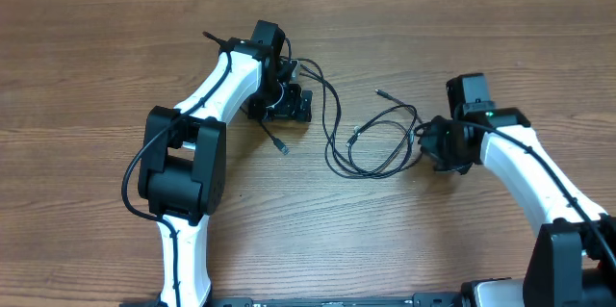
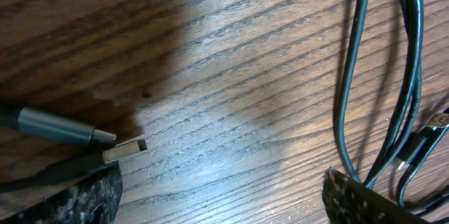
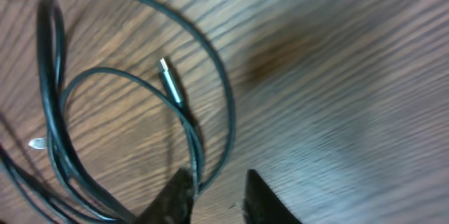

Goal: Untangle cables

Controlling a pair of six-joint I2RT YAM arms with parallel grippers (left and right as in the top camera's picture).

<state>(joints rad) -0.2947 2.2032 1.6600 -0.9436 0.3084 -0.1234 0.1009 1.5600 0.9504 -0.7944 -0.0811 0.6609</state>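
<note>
1. Although the view from above takes in both arms and the whole table (image 1: 96, 57), it gives the cables (image 1: 358, 136) only as thin black loops on the wood between the left arm (image 1: 214, 90) and the right arm (image 1: 520, 167). One run reaches up to the left jaws, and the right edge of the loops lies at the right jaws.
2. From above, both wrists cover their own jaws, so that view does not show how either pair stands.
3. The left wrist view settles the left jaws: they are wide open and hold nothing. One fingertip (image 2: 84, 196) sits in the lower left corner and the other in the lower right, with bare wood between them.
4. Only that view shows a round grey plug (image 2: 59, 127) and a flat metal plug (image 2: 126, 150) just beside the lower left fingertip. Several strands of cable (image 2: 415, 41) run down the right side toward the other fingertip.
5. The right wrist view is blurred. It shows the right jaws a narrow gap apart. A strand runs in between them against one fingertip (image 3: 175, 196), with a gap on its other side, so it is not pinched.
6. A small plug (image 3: 167, 76) shows there, lying inside the loop.
</note>
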